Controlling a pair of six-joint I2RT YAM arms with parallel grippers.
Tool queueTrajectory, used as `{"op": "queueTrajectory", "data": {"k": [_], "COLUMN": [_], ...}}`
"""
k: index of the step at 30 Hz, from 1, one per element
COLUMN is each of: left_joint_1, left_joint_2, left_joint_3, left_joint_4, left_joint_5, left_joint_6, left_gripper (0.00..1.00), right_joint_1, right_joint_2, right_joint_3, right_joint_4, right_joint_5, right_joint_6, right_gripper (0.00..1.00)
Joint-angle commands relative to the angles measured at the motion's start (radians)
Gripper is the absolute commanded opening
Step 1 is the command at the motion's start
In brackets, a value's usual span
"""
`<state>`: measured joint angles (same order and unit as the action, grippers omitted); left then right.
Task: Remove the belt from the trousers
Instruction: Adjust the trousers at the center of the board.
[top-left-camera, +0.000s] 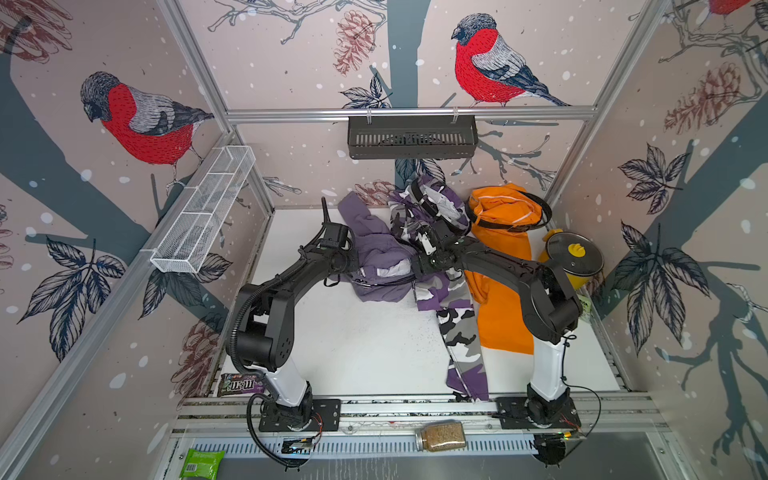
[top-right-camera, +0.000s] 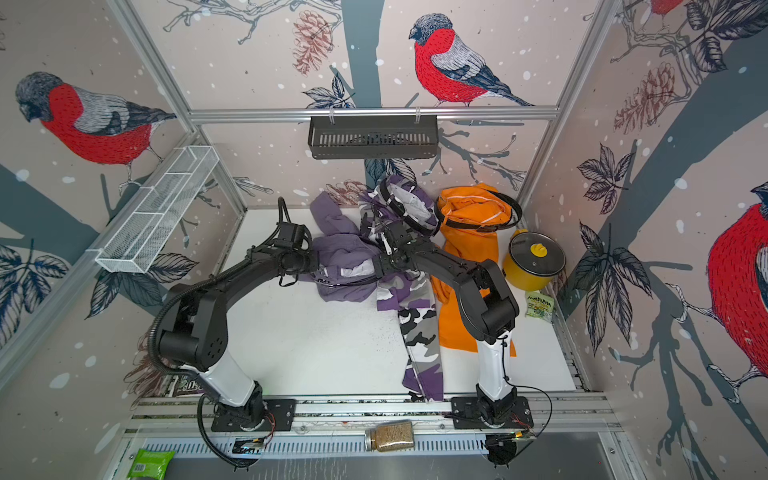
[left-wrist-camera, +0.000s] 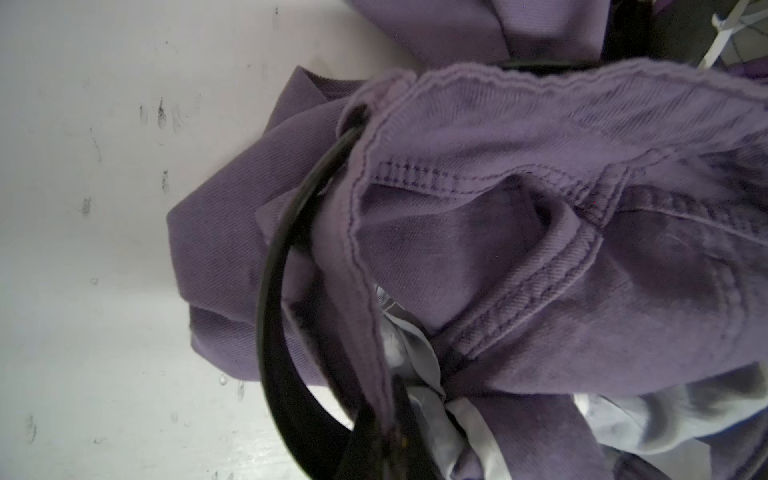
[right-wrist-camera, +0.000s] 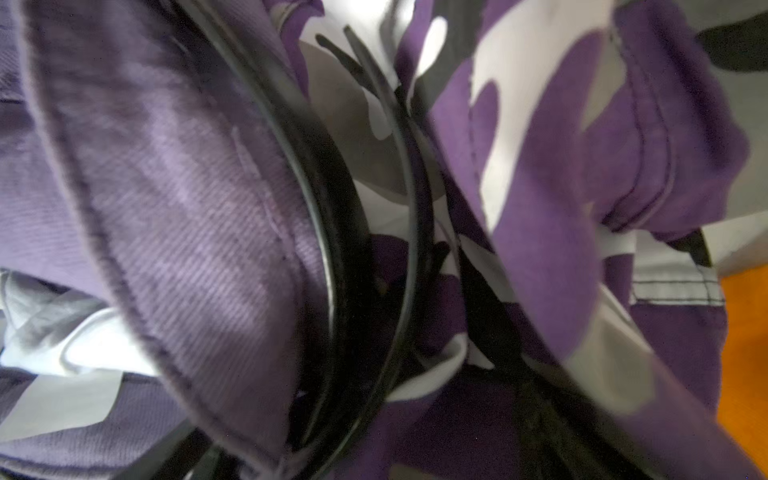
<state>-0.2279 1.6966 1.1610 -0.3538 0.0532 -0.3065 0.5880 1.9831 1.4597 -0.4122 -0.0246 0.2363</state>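
Now, with the left gripper (left-wrist-camera: 376, 432) clenched at the waistband (left-wrist-camera: 540, 95) of the lilac trousers (top-left-camera: 376, 253) (on cloth or black belt (left-wrist-camera: 272, 291), I cannot tell) on the side away from the camouflage trousers (top-left-camera: 451, 291), the right gripper (top-left-camera: 424, 240), spread wide over those, should pinch only belt and pull lengthwise.

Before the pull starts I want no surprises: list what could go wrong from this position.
1. The left gripper seems shut on a fold of the lilac trousers beside their black belt; pulling may drag cloth, not belt.
2. The open right gripper sits where a second black strap runs close by, against the camouflage trousers; it could catch the wrong strap or cloth.
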Motion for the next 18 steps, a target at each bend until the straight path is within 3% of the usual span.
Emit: {"op": "queueTrajectory", "data": {"k": [1, 13, 18], "left_joint_1": [0.008, 0.017, 0.017], "left_joint_2": [-0.006, -0.109, -0.186], "left_joint_3": [0.021, 0.09, 0.128], "left_joint_4": [0.0, -0.101, -0.144], "left_joint_5": [0.021, 0.165, 0.198], "left_joint_6": [0.002, -0.013, -0.013], "left_gripper": [0.0, 0.0, 0.0], "right_joint_1": [-0.01, -0.017, 0.009], "right_joint_2": [0.006, -0.023, -0.148], "right_joint_3": [-0.007, -0.018, -0.059], "right_joint_4": [-0.027, -0.017, 0.05], "right_joint_5": [0.028, 0.026, 0.053], "right_joint_6": [-0.001, -0.01, -0.082], "right_gripper": [0.99, 0.99, 1.0]}}
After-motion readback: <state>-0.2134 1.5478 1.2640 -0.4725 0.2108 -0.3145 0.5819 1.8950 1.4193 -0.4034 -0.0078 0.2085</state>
